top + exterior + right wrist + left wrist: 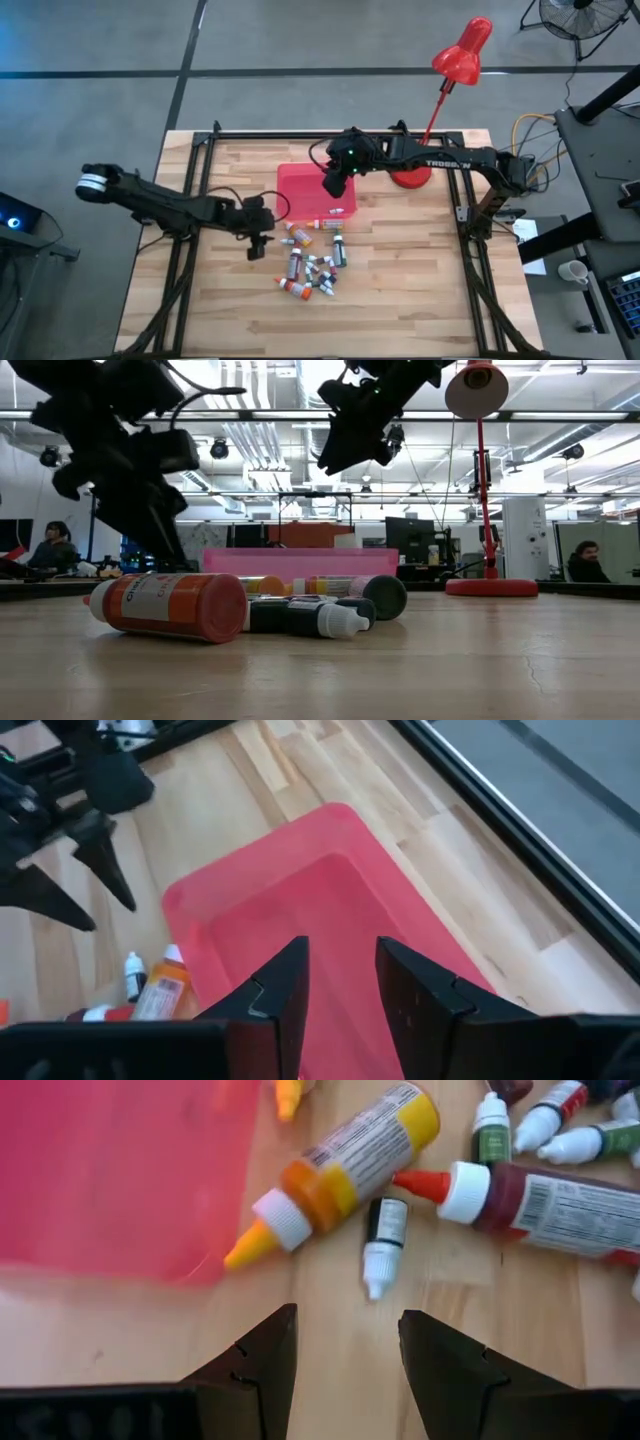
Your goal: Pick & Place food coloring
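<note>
Several small food coloring bottles (310,268) lie on their sides in a loose pile on the wooden table, near the red tray (305,185). My left gripper (258,243) is open and empty just left of the pile. In its wrist view (348,1350) a small white-capped bottle (383,1240) lies ahead of the fingers. Beyond it lie a yellow-orange bottle (340,1165) and a dark red one (545,1198). My right gripper (333,185) is open and empty above the tray (330,910).
A red desk lamp (458,60) stands with its base (410,177) at the table's far right, right of the tray. A black frame (200,140) runs round the table's far and side edges. Bare wood lies on the table's near side (400,310).
</note>
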